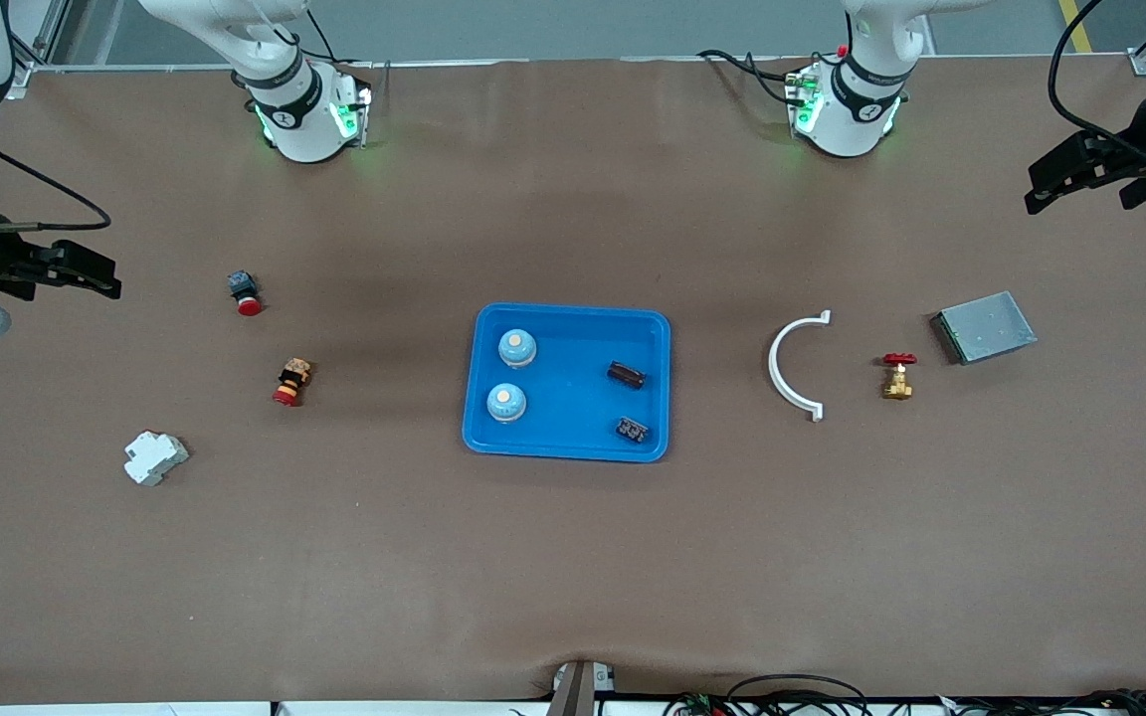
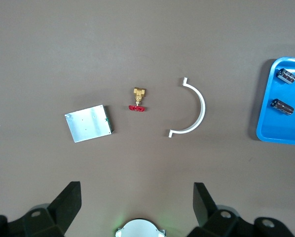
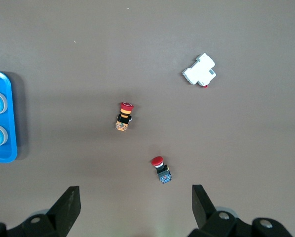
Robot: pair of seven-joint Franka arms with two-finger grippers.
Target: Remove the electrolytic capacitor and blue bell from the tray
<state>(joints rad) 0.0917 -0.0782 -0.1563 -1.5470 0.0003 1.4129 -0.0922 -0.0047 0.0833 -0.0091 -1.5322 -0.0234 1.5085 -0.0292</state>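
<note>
A bright-blue tray (image 1: 569,382) sits at the centre of the frame on the brown surface (image 1: 573,557), its load untouched: two pale blue bells, the upper bell (image 1: 516,347) and the lower bell (image 1: 505,402), stand along its edge toward the right arm, while a dark electrolytic capacitor (image 1: 625,375) and a smaller dark component (image 1: 632,430) lie along its edge toward the left arm. Nothing has yet been lifted out.

Both arms wait. The right gripper (image 1: 71,267) hangs over bare surface at the frame's left edge, the left gripper (image 1: 1070,177) at the upper right; on each the fingers stand wide open and hold nothing.

The likeliest trouble lies in mistaken identity: two matching bells stand close together, and the two dark parts look alike, so a careless reach could take the wrong piece. The capacitor lies low on its side, so the fingers may well pinch it off-centre and send it rolling, or catch the tray's raised rim and drag the tray. A domed bell could slip from the fingers.

Elsewhere, a white curved clip (image 1: 794,365), a brass valve with a red handwheel (image 1: 898,375) and a grey metal box (image 1: 984,326) lie at right of the tray; two red-capped push buttons, the upper button (image 1: 244,292) and the lower button (image 1: 291,382), and a white breaker (image 1: 154,457) lie at left. None blocks either approach to the tray.
</note>
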